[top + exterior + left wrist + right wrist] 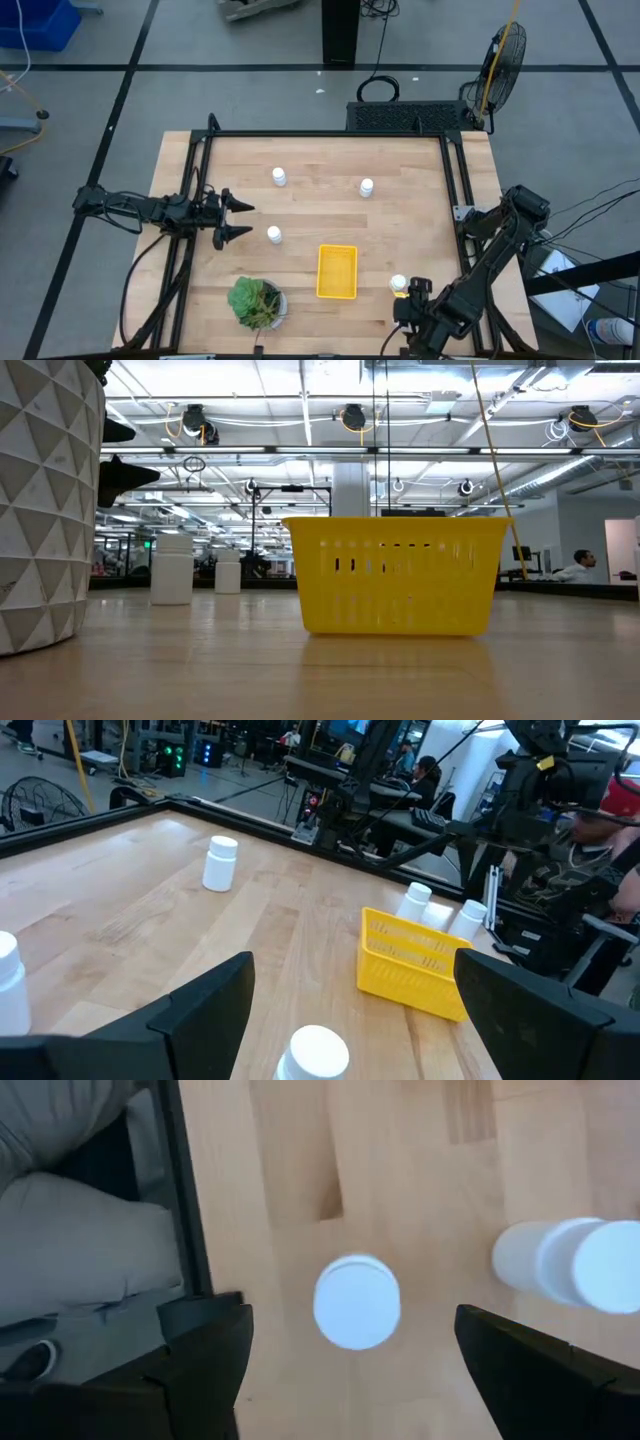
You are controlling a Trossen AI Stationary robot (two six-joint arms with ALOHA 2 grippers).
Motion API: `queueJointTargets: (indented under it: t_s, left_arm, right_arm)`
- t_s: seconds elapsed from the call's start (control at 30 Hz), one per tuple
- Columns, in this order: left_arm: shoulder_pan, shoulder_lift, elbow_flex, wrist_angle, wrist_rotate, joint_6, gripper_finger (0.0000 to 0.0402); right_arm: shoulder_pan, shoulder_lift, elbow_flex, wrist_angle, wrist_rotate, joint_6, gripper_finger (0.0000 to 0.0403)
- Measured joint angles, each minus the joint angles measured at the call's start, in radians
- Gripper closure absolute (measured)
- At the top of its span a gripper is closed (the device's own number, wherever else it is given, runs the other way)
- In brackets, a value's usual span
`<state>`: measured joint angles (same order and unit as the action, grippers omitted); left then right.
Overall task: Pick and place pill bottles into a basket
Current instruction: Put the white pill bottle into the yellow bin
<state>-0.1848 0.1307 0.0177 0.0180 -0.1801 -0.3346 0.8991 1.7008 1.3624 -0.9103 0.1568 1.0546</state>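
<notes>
Both arms are poised over bottles, and nothing is in the basket (337,272) yet, so the step in hand looks like the first pick.

The left gripper (236,219) is hanging at the counter's (320,160) left edge with its jaws spread wide and empty. Its bottle (274,235) is standing upright just ahead of the fingertips, between that gripper and the basket; in the left wrist view its cap (317,1051) is showing centred between the two fingers (205,1010). To do this well, the arm should come down as well as forward until the bottle body, not the cap, is sitting between the fingers, then close gently, since so light a bottle is likely to tip or skid if one finger arrives first.

The right gripper (410,295) is hovering near the counter's front right corner, jaws likewise wide open and holding nothing, looking straight down on a bottle (357,1302) that is centred in the gap. A second one (570,1267) is standing upright just beside it, close to one finger, so the descent should be vertical to avoid knocking it.

Two more bottles (279,177), (367,187) are standing farther back, well apart from the basket. The plant (256,302) is sitting near the basket's left side; carries from the left should be passing clear of it.
</notes>
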Motion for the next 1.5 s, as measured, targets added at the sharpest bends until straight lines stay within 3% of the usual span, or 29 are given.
queueJointTargets:
  t_s: [0.47, 1.17, 1.5]
  left_arm:
    - [0.0, 0.0, 0.0, -0.001, 0.007, -0.001, 0.0055]
    - [0.0, 0.0, 0.0, -0.001, 0.007, -0.012, 0.0055]
    - [0.0, 0.0, 0.0, -0.001, 0.007, -0.004, 0.0055]
  right_arm:
    - [0.0, 0.0, 0.0, 0.129, 0.048, -0.074, 0.0065]
    - [0.046, 0.0, 0.0, 0.099, 0.079, 0.006, 0.0065]
    - [0.045, 0.06, -0.001, 0.103, 0.053, 0.003, 0.0065]
